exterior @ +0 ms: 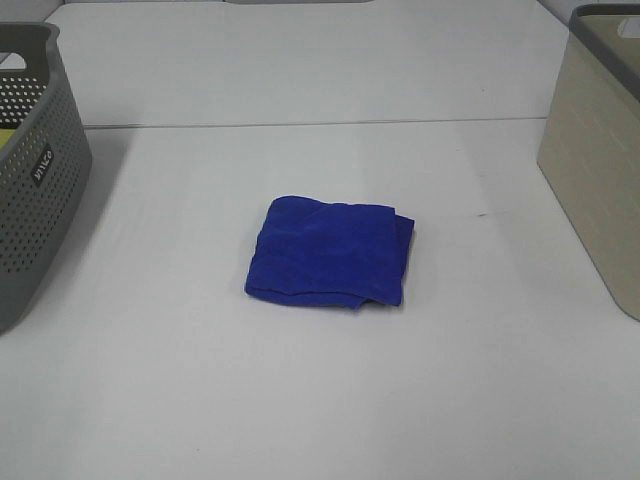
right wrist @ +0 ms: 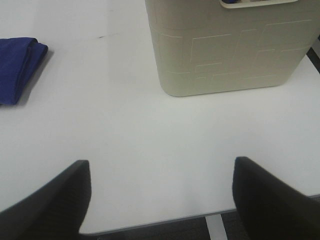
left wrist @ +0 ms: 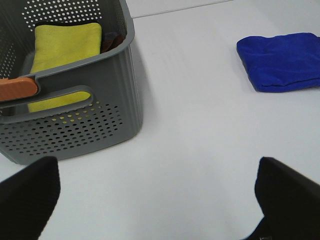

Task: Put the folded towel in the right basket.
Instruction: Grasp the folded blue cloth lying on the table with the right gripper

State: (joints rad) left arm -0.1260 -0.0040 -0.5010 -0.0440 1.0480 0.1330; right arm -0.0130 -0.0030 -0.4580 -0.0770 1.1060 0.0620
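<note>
The folded towel (exterior: pixel 332 250), a royal-blue square pad, lies flat near the middle of the white table; it also shows in the left wrist view (left wrist: pixel 281 61) and at the edge of the right wrist view (right wrist: pixel 17 67). The right basket (exterior: pixel 600 150), beige with a dark grey rim, stands at the table's right edge and fills the far side of the right wrist view (right wrist: pixel 230 47). Neither arm appears in the high view. My left gripper (left wrist: pixel 157 200) is open over bare table beside the grey basket. My right gripper (right wrist: pixel 160 197) is open near the table's front edge, short of the beige basket.
A grey perforated basket (exterior: pixel 35 170) with a small label stands at the left edge; inside it lie a yellow cloth (left wrist: pixel 62 50) and an orange item (left wrist: pixel 17 89). The table's front edge (right wrist: pixel 150 225) runs just under my right gripper.
</note>
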